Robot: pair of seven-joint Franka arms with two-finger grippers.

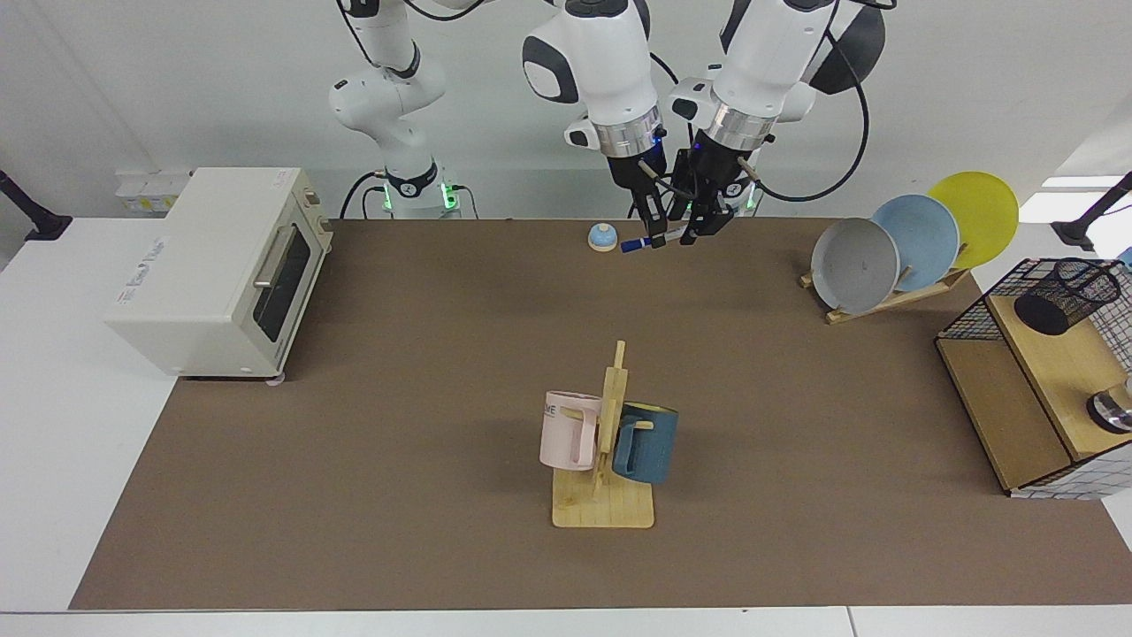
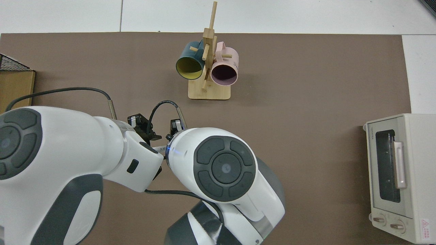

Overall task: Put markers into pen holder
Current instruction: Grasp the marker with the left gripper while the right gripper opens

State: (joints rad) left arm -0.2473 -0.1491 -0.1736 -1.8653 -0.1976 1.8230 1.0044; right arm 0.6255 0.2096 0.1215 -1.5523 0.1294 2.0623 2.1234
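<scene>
**Marker held between two pincers, far from the holder**

Brown matting covers the desk [image 1: 371,460], with white wall behind the two arm bases. Above its far edge hangs the slim white-barrelled marker with the blue cap [image 1: 650,241], roughly level and clear of the mat. The right pincer [image 1: 654,237] points down and is pinching the barrel just behind the cap. The left pincer [image 1: 699,232] is at the pale end of the same marker — whether its fingers are pressed on the barrel or spread around it I cannot tell. Just beside the cap a small blue-domed bell on a cream base [image 1: 602,237] sits on the mat.

The small black wire-mesh pen holder [image 1: 1066,296] stands upright on a wooden shelf inside a black wire frame [image 1: 973,310], well apart from the marker.

This looks like a hand-over between arms. The risks, as I judge them — if one pincer lets go before the other has a firm hold, the marker drops and may roll; if both grip and pull apart, it twists or slips. The upright holder offers an upward mouth, so the marker could slide in.
</scene>
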